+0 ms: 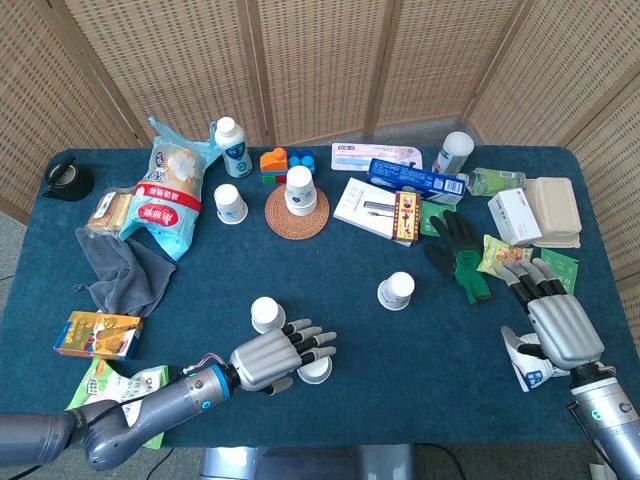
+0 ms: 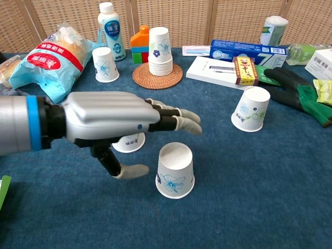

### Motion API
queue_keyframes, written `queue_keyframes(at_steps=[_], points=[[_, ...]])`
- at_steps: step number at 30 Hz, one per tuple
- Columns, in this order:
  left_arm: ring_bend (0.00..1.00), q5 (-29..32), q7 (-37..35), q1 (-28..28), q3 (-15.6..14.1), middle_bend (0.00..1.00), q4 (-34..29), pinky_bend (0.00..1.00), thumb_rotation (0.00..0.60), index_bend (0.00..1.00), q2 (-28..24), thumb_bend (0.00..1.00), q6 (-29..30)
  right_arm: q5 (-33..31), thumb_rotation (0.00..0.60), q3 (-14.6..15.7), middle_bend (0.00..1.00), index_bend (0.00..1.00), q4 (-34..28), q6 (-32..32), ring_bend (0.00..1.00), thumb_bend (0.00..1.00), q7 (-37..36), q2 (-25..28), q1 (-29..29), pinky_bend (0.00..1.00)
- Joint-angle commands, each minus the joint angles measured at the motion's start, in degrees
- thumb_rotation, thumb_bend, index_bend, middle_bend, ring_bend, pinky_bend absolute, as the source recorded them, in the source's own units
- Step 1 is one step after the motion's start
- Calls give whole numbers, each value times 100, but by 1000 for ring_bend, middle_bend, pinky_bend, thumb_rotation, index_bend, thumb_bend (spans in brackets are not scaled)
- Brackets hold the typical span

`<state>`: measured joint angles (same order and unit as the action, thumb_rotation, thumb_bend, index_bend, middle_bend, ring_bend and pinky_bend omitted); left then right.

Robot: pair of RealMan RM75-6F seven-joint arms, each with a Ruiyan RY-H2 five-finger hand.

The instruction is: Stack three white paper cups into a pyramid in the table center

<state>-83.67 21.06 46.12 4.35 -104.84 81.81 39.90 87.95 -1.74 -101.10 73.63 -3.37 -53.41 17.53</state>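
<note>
The left hand [image 2: 111, 122], fingers spread and holding nothing, hovers beside the nearest cup [image 2: 175, 170] by the table's [image 1: 330, 420] front edge. No pyramid yet: three upturned cups stand apart. The right hand [image 1: 555, 325] waits wide and unladen near the right edge.

silver left hand [image 2: 111, 122], dark fingers, grey tips, blue wrist band.

Bare cloth between near cup [image 2: 175, 170] and right cup [image 2: 250, 109]; clutter crowds far edge.

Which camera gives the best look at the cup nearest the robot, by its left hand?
The chest view: the nearest cup stands upside down, fully visible, with the left hand above and beside it. In the head view the fingers partly cover it.
</note>
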Motion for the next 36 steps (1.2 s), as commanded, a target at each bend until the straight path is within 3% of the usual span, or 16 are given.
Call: queue_keyframes(at_steps=[1,11,23,29,36], points=[[0,167,79,106,4,0,81,79,600,0,134,476,-73,6,600,-3,0,0,6,18,0,373,-20,11,-22,74],[0,463,229,330,-63,0,268,88,600,0,433,475,-120,26,600,1,0,0,59,58,0,375,-112,22,-110,74],[56,616,292,476,-111,0,589,181,600,29,783,476,35,28,600,-1,0,0,140,87,0,373,-197,8,-194,74],[145,605,164,515,-115,21,746,291,600,108,934,475,123,9,600,-18,0,0,155,92,0,374,-225,17,-221,74],[279,467,-54,545,-123,158,921,472,600,254,1102,476,245,-7,600,-24,0,0,185,78,0,372,-262,6,-245,81]])
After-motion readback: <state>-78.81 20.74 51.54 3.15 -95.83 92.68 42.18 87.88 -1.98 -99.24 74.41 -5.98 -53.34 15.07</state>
